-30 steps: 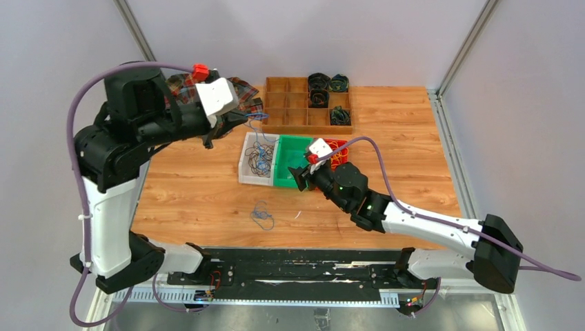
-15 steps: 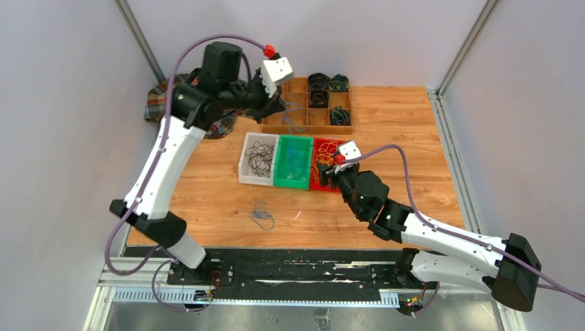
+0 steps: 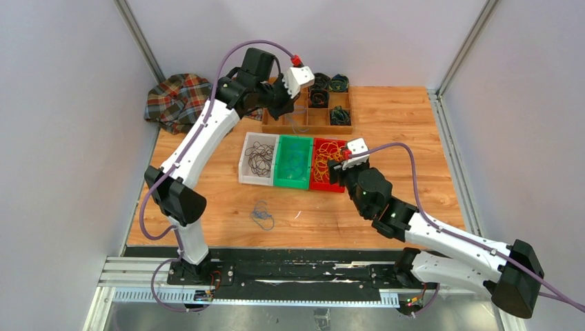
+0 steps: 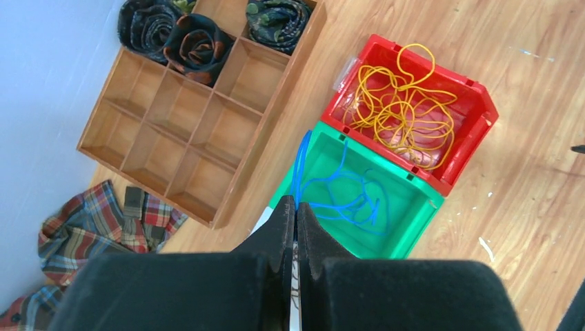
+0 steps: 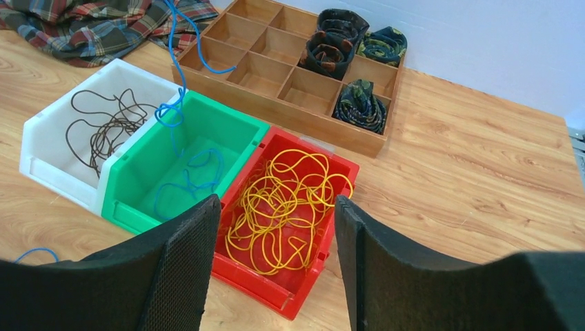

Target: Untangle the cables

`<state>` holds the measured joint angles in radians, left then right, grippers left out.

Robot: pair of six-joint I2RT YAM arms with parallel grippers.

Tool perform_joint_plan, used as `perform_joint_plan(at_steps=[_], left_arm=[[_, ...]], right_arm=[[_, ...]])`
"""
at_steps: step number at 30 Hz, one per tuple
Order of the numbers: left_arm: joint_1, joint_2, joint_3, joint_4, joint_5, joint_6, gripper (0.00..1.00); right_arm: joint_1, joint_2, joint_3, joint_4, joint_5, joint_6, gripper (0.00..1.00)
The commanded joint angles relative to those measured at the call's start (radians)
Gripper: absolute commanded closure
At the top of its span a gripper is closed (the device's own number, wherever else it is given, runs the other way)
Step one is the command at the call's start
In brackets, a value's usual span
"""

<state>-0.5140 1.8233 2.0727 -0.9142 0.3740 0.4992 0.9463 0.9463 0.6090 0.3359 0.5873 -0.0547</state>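
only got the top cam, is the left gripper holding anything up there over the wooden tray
observer: Yes. The left wrist view shows the left gripper shut on a blue cable that hangs down in the air.
operator: and the right one, got any yellow
observer: No. The right wrist view shows the right gripper open above the red bin. The yellow cables lie loose inside, none between its fingers.
operator: is the blue one clear of the white bin
observer: From the right wrist view, a small loop of it hangs in line with the rim where the green bin meets the white bin. It doesn't touch.
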Motion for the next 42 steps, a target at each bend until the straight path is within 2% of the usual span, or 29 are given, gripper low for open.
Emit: perform_joint_plan(at_steps=[1,8,15,22,26,27,29,30,31,34,36,37,42], left_arm=[[-0.005,-0.016,-0.049,0.089,-0.04,0.034,1.0],[-0.003,-0.035,-0.163,0.157,-0.058,0.033,1.0],[-0.003,-0.002,-0.19,0.164,-0.083,0.026,1.0],[-0.015,-0.01,-0.339,0.171,-0.061,-0.022,0.99],[-0.028,-0.01,-0.392,0.17,-0.07,-0.049,0.94],[-0.029,-0.012,-0.401,0.169,-0.076,-0.054,0.92],[-0.029,-0.021,-0.413,0.162,-0.093,-0.054,0.78],[-0.028,-0.027,-0.416,0.152,-0.098,-0.048,0.67],[-0.029,-0.038,-0.416,0.128,-0.095,-0.034,0.51],[-0.027,-0.063,-0.391,0.056,-0.089,-0.006,0.29],[-0.026,-0.086,-0.351,-0.012,-0.087,-0.007,0.07],[-0.025,-0.104,-0.33,-0.042,-0.09,-0.011,0.02],[-0.018,-0.244,-0.258,-0.144,-0.19,-0.027,0.02]], right_arm=[[-0.032,-0.015,0.034,-0.005,0.005,0.021,0.38],[-0.067,-0.054,0.024,-0.032,0.001,0.036,0.37],[-0.09,-0.083,0.01,-0.038,-0.021,0.047,0.37],[-0.092,-0.076,0.012,-0.047,-0.05,0.083,0.35],[-0.091,-0.067,0.039,-0.073,-0.052,0.085,0.31],[-0.092,-0.061,0.051,-0.086,-0.049,0.085,0.3],[-0.092,-0.049,0.076,-0.106,-0.059,0.078,0.3],[-0.092,-0.042,0.086,-0.114,-0.062,0.074,0.29],[-0.092,-0.034,0.097,-0.122,-0.062,0.073,0.29],[-0.091,-0.014,0.134,-0.167,-0.073,0.087,0.29],[-0.092,-0.005,0.152,-0.19,-0.091,0.094,0.29],[-0.092,0.001,0.161,-0.2,-0.103,0.097,0.28],[-0.087,0.047,0.189,-0.251,-0.178,0.125,0.28]])
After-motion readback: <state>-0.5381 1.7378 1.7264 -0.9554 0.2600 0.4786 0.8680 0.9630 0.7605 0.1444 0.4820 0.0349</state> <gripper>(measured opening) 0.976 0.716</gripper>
